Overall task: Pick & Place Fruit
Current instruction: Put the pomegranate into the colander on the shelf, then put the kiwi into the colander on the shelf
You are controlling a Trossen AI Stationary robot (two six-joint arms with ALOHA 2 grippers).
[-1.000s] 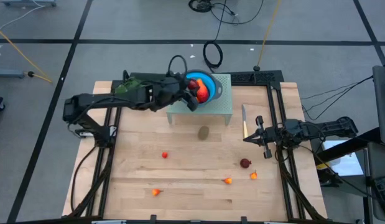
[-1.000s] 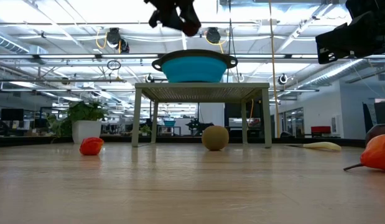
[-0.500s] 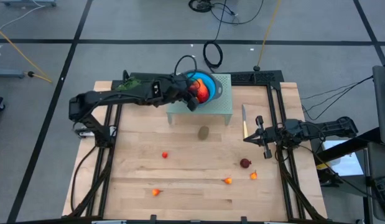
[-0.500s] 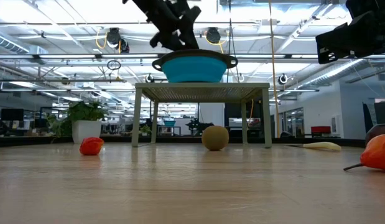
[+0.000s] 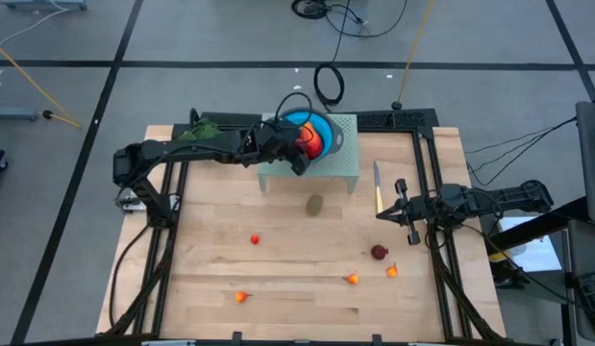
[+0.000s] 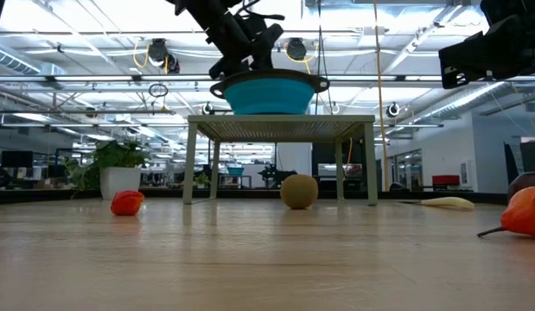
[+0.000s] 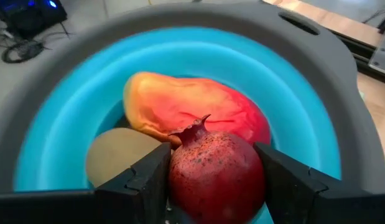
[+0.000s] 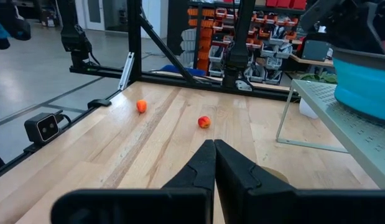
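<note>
Reaching over the blue bowl [image 5: 320, 128], the left gripper [image 5: 299, 154] hangs at the bowl's near-left rim; the bowl sits on a pale green mesh stand [image 5: 340, 163] at the far edge of the tabletop [image 5: 297, 288]. Left wrist view: the two dark fingers [image 7: 148, 180] press a dark red pomegranate [image 7: 216, 179] between them, one on each flank, the fruit low inside the bowl [image 7: 292, 118]. Behind it in the bowl lie a long orange-red piece [image 7: 180, 106] and a brown oval [image 7: 117, 152], partly hidden; whether the pomegranate touches them cannot be told. Low view: the left arm comes down onto the bowl [image 6: 269, 91] from the upper left. A second brown oval [image 5: 315, 204] rests on the tabletop just in front of the stand. Another dark red round fruit [image 5: 379, 252] lies toward the right edge, a small orange one [image 5: 391, 271] just beside it, another [image 5: 352, 280] near it. Two more small orange-red pieces sit apart: one mid-table toward the left [image 5: 255, 239], one near the front edge [image 5: 241, 297]. Right gripper [image 5: 407, 213] waits above the right edge of the tabletop, fingers [image 8: 208, 163] pressed together, holding nothing. A yellow-handled knife [image 5: 378, 188] lies beside it. A green leafy bunch [image 5: 203, 130] shows at the far left, under the left arm.
</note>
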